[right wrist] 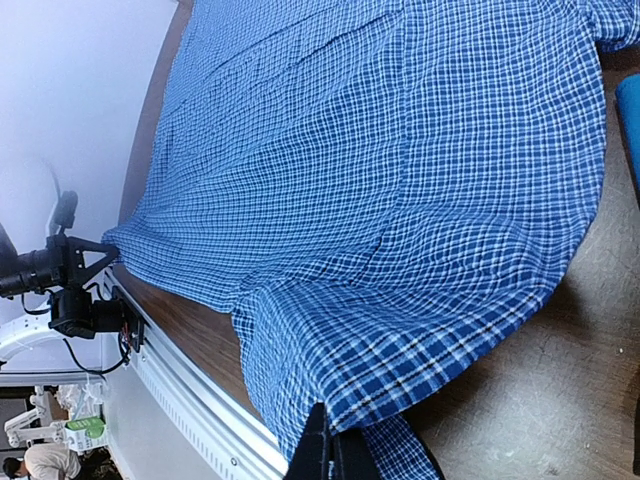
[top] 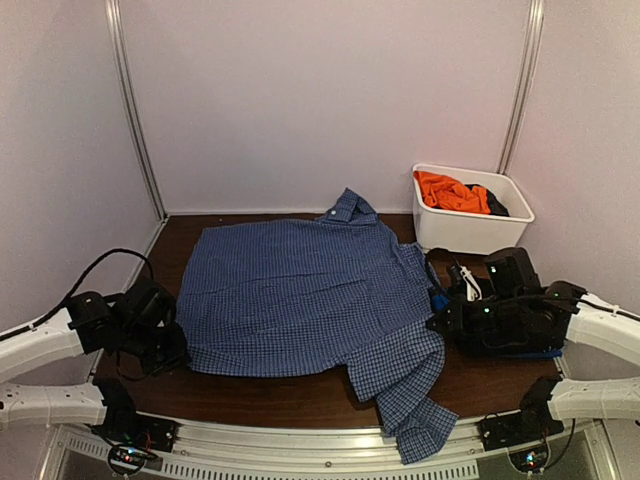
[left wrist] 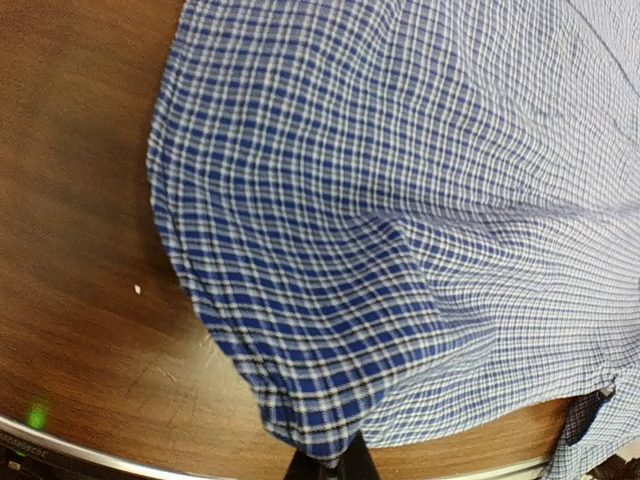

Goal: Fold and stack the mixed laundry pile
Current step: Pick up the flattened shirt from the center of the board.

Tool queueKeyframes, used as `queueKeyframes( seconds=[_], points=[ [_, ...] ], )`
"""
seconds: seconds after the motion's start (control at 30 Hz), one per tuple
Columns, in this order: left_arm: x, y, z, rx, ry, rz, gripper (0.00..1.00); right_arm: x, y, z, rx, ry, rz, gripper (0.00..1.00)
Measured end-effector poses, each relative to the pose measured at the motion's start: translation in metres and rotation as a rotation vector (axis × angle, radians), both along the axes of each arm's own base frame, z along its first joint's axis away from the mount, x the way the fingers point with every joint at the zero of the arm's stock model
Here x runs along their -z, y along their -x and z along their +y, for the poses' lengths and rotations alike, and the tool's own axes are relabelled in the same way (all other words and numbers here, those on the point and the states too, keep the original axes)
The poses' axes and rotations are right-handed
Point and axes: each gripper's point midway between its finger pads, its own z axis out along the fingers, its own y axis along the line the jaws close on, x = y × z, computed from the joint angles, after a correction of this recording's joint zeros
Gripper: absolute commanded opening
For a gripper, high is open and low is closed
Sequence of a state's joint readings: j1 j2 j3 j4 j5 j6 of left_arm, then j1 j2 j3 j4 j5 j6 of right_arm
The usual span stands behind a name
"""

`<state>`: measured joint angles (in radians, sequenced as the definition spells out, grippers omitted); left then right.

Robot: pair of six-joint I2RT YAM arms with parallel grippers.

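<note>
Shirt (top: 300, 295) lies spread flat on table (top: 300, 400), collar toward the back. One sleeve drapes over the near edge at right. Left gripper (top: 178, 352) is at the shirt's near-left corner, jaws closed pinching the hem; the wrist view shows cloth bunched at the tips. Right gripper (top: 438, 320) is at the shirt's right side, jaws closed on the fabric edge. Orange T-shirt (top: 450, 192) and black piece (top: 497, 206) sit in tub (top: 470, 235), back right.

White shells are noted on left arm (top: 40, 345) and right arm (top: 605, 330); left gripper (left wrist: 328, 464) and right gripper (right wrist: 327, 452) are finished black. Black cable (top: 100, 262) is looped.
</note>
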<state>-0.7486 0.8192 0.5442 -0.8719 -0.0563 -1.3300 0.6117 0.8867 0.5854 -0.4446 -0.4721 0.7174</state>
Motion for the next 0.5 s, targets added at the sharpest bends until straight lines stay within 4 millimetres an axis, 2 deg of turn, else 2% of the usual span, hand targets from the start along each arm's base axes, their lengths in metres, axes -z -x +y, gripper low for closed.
queueKeyframes(
  seconds=[0.17,0.33,0.43,0.5],
  points=[
    [-0.004,-0.016,0.014,-0.036,-0.015,-0.019,0.00,-0.005,-0.015,-0.003,0.034,0.019,-0.027,0.00],
    [-0.011,-0.034,0.020,-0.036,-0.039,-0.028,0.04,-0.012,-0.042,-0.003,0.073,0.039,-0.051,0.00],
    [-0.012,-0.042,0.018,-0.019,-0.041,-0.033,0.14,-0.017,-0.057,0.000,0.081,0.039,-0.067,0.00],
    [-0.010,-0.044,0.015,-0.001,-0.036,-0.031,0.28,-0.019,-0.063,0.002,0.079,0.040,-0.080,0.00]
  ],
)
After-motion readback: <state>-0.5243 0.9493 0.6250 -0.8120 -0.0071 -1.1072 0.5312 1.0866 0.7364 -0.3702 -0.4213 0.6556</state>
